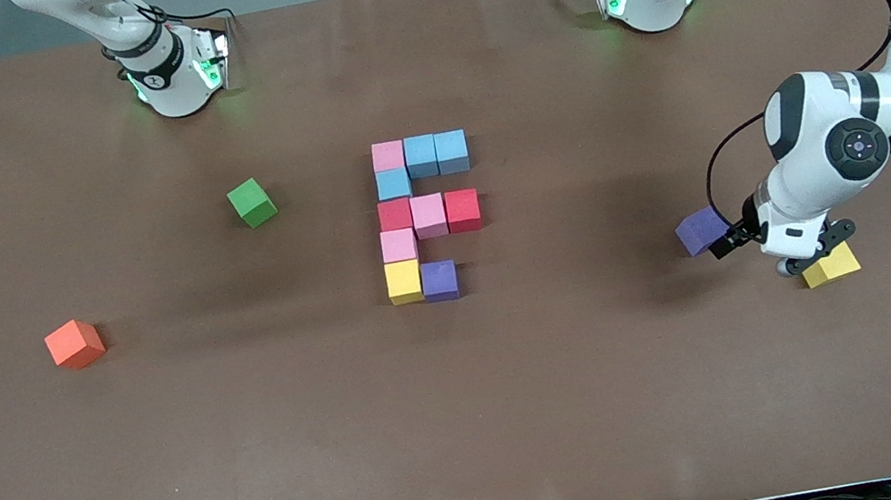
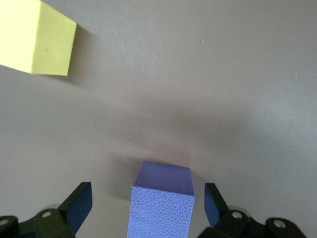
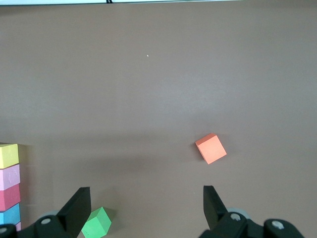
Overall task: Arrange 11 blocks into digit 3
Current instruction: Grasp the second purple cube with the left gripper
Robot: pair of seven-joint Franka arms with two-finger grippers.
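The partial digit 3 (image 1: pixel 424 217) lies mid-table: a bar of pink and two light blue cubes, one light blue link, a red-pink-red bar, one pink link, then yellow (image 1: pixel 404 281) and purple (image 1: pixel 439 280). A loose purple block (image 1: pixel 700 230) sits on the table toward the left arm's end. My left gripper (image 1: pixel 725 242) is low at this block. In the left wrist view the left gripper (image 2: pixel 147 204) is open with the purple block (image 2: pixel 162 196) between its fingers, a gap on each side. My right gripper (image 3: pixel 146 208) is open and empty, high over the table, waiting.
A second yellow cube (image 1: pixel 830 265) lies beside the left gripper, nearer the front camera; it also shows in the left wrist view (image 2: pixel 34 37). A green cube (image 1: pixel 252 202) and an orange cube (image 1: pixel 74 344) lie toward the right arm's end; both show in the right wrist view (image 3: pixel 96 223), (image 3: pixel 211 148).
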